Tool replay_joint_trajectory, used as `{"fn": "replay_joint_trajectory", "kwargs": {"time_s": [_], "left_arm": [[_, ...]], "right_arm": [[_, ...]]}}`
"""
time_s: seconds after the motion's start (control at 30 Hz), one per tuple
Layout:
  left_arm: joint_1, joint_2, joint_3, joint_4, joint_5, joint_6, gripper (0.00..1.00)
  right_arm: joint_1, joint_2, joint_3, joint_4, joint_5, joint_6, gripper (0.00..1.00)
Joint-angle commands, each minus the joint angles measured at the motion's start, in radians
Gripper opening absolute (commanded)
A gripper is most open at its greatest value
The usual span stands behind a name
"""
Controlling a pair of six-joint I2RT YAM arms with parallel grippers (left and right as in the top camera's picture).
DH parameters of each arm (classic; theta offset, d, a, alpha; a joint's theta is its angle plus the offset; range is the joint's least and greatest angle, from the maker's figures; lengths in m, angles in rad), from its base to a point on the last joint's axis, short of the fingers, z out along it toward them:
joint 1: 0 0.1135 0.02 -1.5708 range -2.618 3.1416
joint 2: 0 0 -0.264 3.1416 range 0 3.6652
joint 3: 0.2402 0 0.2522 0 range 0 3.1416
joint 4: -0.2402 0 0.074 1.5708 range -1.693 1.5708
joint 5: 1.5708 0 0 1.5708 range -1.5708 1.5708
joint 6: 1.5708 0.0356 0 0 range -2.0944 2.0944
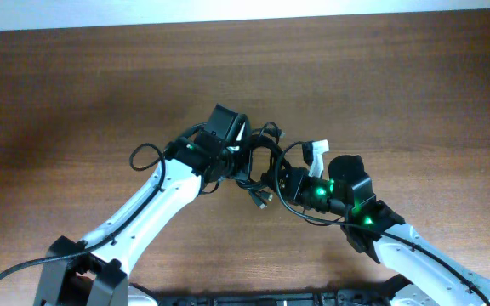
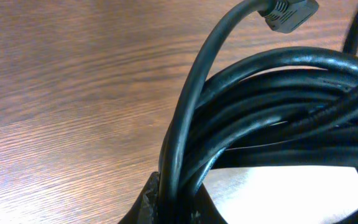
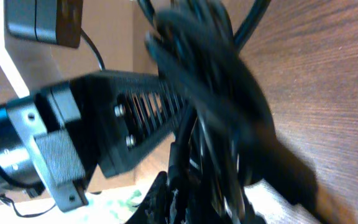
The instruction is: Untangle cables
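Thin black tangled cables [image 2: 272,106] sit clamped in my left gripper [image 1: 243,163]. For my right gripper [image 1: 276,180] (view blurred) I cannot tell. Untangling has barely begun, so the next move is to tease one loop free.

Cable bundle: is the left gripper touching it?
Touching. The left wrist view shows the cable bundle strands pressed against the left gripper, at its finger on the bottom edge.

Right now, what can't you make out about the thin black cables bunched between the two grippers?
How many: overhead, the thin black cables are too small and overlapping.
Left gripper grip: left wrist view, cables partly hide the fingers.
Right gripper grip: right wrist view, cables blurred.
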Motion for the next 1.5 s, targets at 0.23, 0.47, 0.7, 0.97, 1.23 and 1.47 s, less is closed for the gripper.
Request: {"fn": "replay_joint_trajectory", "kwargs": {"time_s": [0.23,0.47,0.7,0.97,1.23,1.47], "left_arm": [[-0.064,-0.024,0.005,-0.008,0.225,0.169,0.00],[-0.094,-0.024,0.005,0.003,0.372,0.179,0.00],[-0.093,-0.024,0.005,0.029,0.536,0.219,0.00],[-0.001,-0.024,0.005,0.030,0.404,0.216,0.00],[0.137,-0.024,0.005,0.029,0.317,0.216,0.00],[0.140,-0.024,0.005,-0.024,0.318,0.217,0.00]], "right_arm": [[-0.018,-0.019,0.044,-0.046,0.206,-0.023,0.04],[-0.018,-0.019,0.044,-0.231,0.315,-0.021,0.04],[-0.018,-0.019,0.044,-0.266,0.340,-0.025,0.29],[-0.018,-0.038,0.044,-0.266,0.228,-0.032,0.69],[-0.018,-0.243,0.044,-0.266,0.187,-0.067,0.79],[-0.019,-0.447,0.044,-0.390,0.490,-0.242,0.99]]}}
